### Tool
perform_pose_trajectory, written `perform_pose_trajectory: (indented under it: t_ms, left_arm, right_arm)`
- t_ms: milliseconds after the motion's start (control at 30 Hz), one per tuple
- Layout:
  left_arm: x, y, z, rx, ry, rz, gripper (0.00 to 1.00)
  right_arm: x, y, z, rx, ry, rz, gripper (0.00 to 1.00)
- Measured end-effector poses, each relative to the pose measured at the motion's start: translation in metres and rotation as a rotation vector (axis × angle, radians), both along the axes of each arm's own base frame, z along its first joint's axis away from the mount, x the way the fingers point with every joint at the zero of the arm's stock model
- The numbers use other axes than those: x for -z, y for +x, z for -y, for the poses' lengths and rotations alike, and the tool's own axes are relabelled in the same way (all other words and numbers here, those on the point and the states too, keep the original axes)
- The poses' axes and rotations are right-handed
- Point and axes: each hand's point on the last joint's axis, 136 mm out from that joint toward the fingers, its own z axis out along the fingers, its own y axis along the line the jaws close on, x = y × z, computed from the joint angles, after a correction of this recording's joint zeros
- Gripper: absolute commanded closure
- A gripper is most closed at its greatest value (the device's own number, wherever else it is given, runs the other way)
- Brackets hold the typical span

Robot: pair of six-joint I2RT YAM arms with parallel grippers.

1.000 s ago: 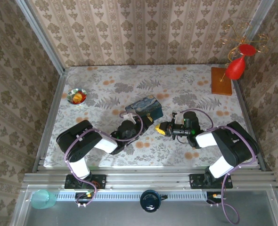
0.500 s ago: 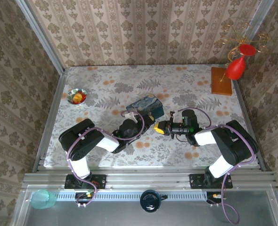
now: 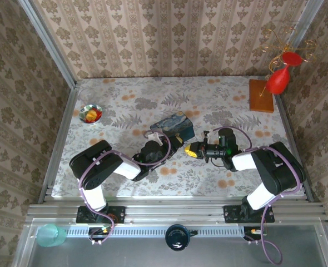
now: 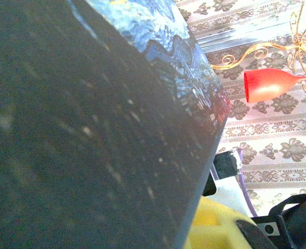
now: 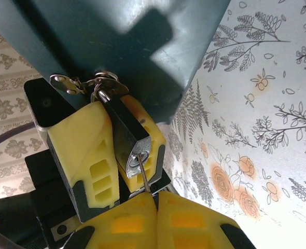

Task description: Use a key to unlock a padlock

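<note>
Mid-desk (image 5: pixel 256 129), the padlock (image 5: pixel 129 136) hangs from the tin (image 5: pixel 116 41), clamped in our left claw (image 5: pixel 119 150). Our right claw (image 5: pixel 156 206) pinches the key (image 5: pixel 144 180), blade at the keyhole (image 5: pixel 141 154). We should seat it fully, then twist about its axis.

Blue painted tin (image 4: pixel 91 129) close up, red glass (image 4: pixel 269 85) beyond

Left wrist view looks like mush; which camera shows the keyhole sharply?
Left wrist: the blue night-sky rectangular tin sits too close, blurred and dark with speckled glare. Right wrist: the small dark grey padlock and the thin metal key at its keyhole are sharp and well lit. Top external: both too small.
</note>
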Motion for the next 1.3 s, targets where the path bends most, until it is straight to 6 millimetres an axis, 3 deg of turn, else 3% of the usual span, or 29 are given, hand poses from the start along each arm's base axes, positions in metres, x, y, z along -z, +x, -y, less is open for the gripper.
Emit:
perform_pose_trajectory:
  t_ms: [367,567,667,933,1100,1300]
  left_arm:
    - [0.0,-0.001,0.0,0.003,0.001,-0.001,1.0]
    - [0.0,-0.012,0.009,0.064,-0.008,-0.008,1.0]
    - [-0.003,-0.028,0.02,0.124,-0.017,-0.007,1.0]
    - [-0.005,-0.03,0.02,0.136,-0.019,-0.003,1.0]
    - [-0.002,-0.027,0.015,0.15,0.007,0.008,1.0]
    - [0.012,-0.008,0.0,0.114,0.069,0.009,1.0]
  right_arm:
    - [0.003,0.014,0.013,0.076,-0.022,0.001,1.0]
    - [0.009,0.024,0.02,0.155,-0.063,0.0,1.0]
    - [0.008,0.021,0.015,0.15,-0.067,0.001,1.0]
    - [0.001,0.016,0.014,0.17,-0.087,0.027,1.0]
    - [-0.01,0.009,0.028,0.181,-0.213,0.112,0.78]
    - [-0.011,0.003,0.042,0.144,-0.392,0.175,0.69]
